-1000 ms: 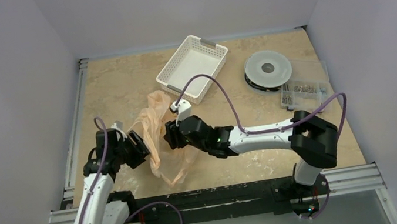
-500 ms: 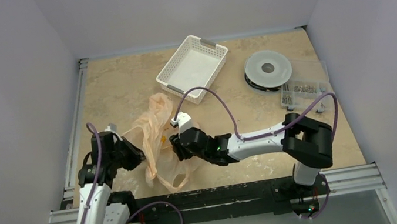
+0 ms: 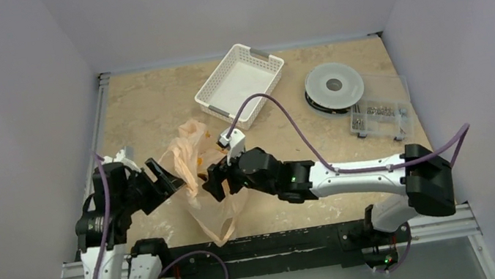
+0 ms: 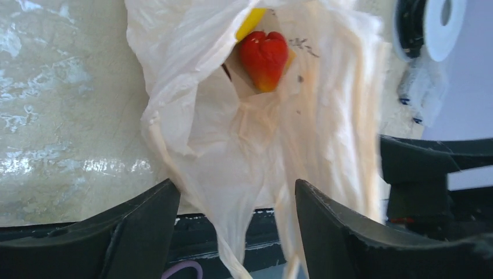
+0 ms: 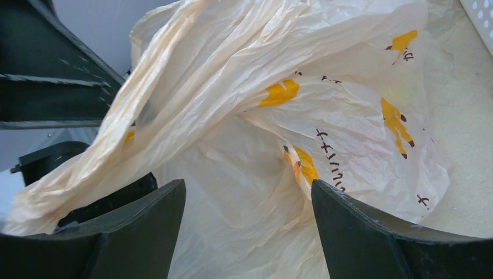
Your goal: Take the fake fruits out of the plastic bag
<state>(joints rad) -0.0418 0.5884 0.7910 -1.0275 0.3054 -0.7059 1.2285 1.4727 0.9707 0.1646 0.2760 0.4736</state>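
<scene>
Plastic bag (image 3: 194, 164) crumpled mid-frame on the tabletop (image 3: 144, 110), left gripper (image 3: 171, 183) and right gripper (image 3: 212, 182) flanking it, both spread wide, red-orange fake fruit (image 4: 264, 58) peeking inside, folds hiding the rest, white basket (image 3: 204, 100) and spool (image 3: 334, 86) upper right.

Looks like a robotics lab test cell, not a home or shop: left arm (image 3: 112, 203) & right arm (image 3: 357, 175) bolted to alu extrusion rails (image 3: 449, 219) at the near edge of a marble-look tabletop (image 3: 143, 103), boxed in on 3 sides by plain pale-grey walls (image 3: 224, 2). Shows exposed purple cables (image 3: 276, 100) looping along the arms, w/ small green status lights on the right one. Also holds workshop bits at far right, i.e. a pale spool (image 3: 334, 86) of black filament & a clear compartment box (image 3: 378, 114) of small hardware, near a white perforated basket (image 3: 240, 85).
</scene>
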